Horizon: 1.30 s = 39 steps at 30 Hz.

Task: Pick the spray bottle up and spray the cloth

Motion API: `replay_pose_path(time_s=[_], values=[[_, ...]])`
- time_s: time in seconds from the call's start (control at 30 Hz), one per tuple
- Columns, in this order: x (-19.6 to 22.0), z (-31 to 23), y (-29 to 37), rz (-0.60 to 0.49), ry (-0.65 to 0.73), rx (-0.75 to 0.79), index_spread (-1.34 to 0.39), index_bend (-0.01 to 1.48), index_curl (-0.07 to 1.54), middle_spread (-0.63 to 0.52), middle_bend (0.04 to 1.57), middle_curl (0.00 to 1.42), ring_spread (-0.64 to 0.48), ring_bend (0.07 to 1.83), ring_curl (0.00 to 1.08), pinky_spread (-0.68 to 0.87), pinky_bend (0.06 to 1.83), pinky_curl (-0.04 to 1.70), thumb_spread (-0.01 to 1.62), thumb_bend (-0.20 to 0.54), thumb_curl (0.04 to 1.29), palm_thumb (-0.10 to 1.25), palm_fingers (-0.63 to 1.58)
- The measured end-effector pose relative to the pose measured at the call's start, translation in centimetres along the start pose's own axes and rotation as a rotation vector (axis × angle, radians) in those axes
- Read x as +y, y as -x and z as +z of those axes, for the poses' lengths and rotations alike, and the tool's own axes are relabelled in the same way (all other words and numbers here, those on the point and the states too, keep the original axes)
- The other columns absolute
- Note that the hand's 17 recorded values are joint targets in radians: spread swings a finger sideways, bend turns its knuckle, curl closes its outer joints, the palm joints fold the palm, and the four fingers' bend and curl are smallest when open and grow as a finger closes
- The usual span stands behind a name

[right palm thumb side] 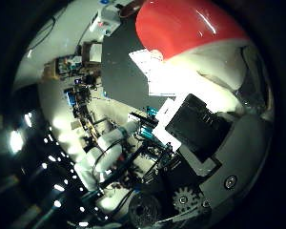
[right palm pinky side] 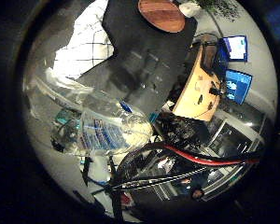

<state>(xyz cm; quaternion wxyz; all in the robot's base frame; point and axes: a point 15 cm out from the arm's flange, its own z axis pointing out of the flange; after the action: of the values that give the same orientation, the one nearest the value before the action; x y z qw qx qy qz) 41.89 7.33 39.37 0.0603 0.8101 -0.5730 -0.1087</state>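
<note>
One spray bottle [right palm pinky side: 109,130] sits clamped in the curled right hand [right palm thumb side: 195,124], above the dark table [right palm pinky side: 144,56]; checked cloth [right palm pinky side: 86,39] at its edge.

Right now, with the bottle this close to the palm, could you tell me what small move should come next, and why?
Probably squeeze the trigger, after tilting the nozzle toward the cloth. The clear spray bottle, with its red and white head, fills much of both palm views, so it seems held up in the hand above the dark table. The white checked cloth lies on that table. Finger closure itself is not clearly visible.
</note>
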Motion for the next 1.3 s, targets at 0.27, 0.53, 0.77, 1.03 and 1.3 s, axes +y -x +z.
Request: replay_pose_path(time_s=[0.27,0.53,0.77,1.03,1.3], values=[[-2.3,2.6,-0.5,0.014,0.012,-0.017,-0.28,1.04,0.92,-0.2,1.24,0.95,-0.26,1.32,0.87,-0.22,1.04,1.46,1.08,-0.013,0.66,1.04,1.08],[-3.6,4.1,-1.1,0.021,-0.005,-0.025,-0.28,1.04,0.92,-0.2,1.24,0.94,-0.26,1.32,0.87,-0.22,1.04,1.45,1.08,-0.013,0.66,1.03,1.08],[-4.2,2.4,2.2,-0.02,-0.074,-0.128,-0.28,1.04,0.92,-0.2,1.24,0.95,-0.26,1.32,0.87,-0.22,1.04,1.45,1.08,-0.013,0.66,1.03,1.08],[-5.3,-2.0,7.8,-0.101,-0.244,-0.258,-0.28,1.05,0.92,-0.2,1.24,0.95,-0.25,1.33,0.87,-0.21,1.04,1.46,1.07,-0.012,0.67,1.05,1.08],[-7.1,-4.5,12.1,-0.195,-0.365,-0.347,-0.27,1.05,0.92,-0.19,1.23,0.95,-0.25,1.33,0.87,-0.21,1.04,1.47,1.07,-0.012,0.67,1.05,1.08]])
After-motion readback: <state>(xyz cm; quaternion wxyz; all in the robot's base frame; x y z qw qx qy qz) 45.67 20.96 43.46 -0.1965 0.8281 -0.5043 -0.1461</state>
